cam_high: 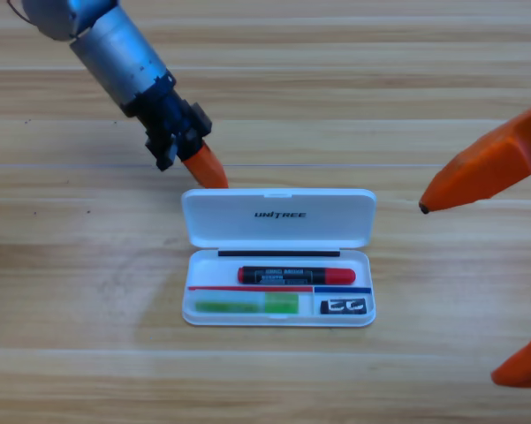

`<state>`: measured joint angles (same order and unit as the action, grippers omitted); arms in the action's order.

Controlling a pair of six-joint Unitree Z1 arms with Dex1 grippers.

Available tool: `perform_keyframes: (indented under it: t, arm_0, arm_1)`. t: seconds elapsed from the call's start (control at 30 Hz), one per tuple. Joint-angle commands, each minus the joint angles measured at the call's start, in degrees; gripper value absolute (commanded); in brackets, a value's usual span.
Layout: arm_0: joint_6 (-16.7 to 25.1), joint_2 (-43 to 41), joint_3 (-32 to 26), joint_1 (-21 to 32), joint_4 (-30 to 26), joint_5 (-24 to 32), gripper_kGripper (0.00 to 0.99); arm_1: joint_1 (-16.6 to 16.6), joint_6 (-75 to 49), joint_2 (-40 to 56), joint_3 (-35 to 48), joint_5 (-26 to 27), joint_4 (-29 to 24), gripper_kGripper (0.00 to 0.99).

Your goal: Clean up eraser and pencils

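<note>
Eraser (343, 306): lying in the lower right compartment of the open white case (278, 314), with the red-and-black pencil (296, 275) above it and the green pencil (246, 305) to its left, all below the left gripper (208, 170). Left gripper: tip touching or just above the lid's (278, 216) upper left edge, grasp undeterminable. Right gripper (477, 291): right of the case, well apart, jaws spread wide, holding nothing.

We see a white case (278, 217) lying open on the wooden table (71, 309). Its lid reads "UNITREE".
</note>
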<state>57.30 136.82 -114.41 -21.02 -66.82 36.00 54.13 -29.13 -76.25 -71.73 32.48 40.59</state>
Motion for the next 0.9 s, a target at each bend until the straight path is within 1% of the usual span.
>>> perform_keyframes:
  t: [0.03,0.2,0.53,0.9]
  arm_0:
    - [-0.61,-1.30,3.76,-4.29,0.73,0.91,0.000]
    - [-1.23,-3.84,6.40,-6.22,1.35,1.00,0.000]
    - [-2.99,-5.87,12.99,-8.86,6.71,0.56,0.000]
    - [-4.74,-6.31,22.83,-11.14,17.17,-1.90,0.000]
  arm_1:
    - [-1.39,-0.14,-1.97,1.33,0.57,-0.69,0.988]
    - [-1.39,-0.14,-1.97,1.33,0.57,-0.69,0.988]
    - [-1.39,-0.14,-2.06,1.24,0.57,-0.69,0.988]
    - [-1.39,-0.05,-2.15,1.33,0.57,-0.69,0.988]
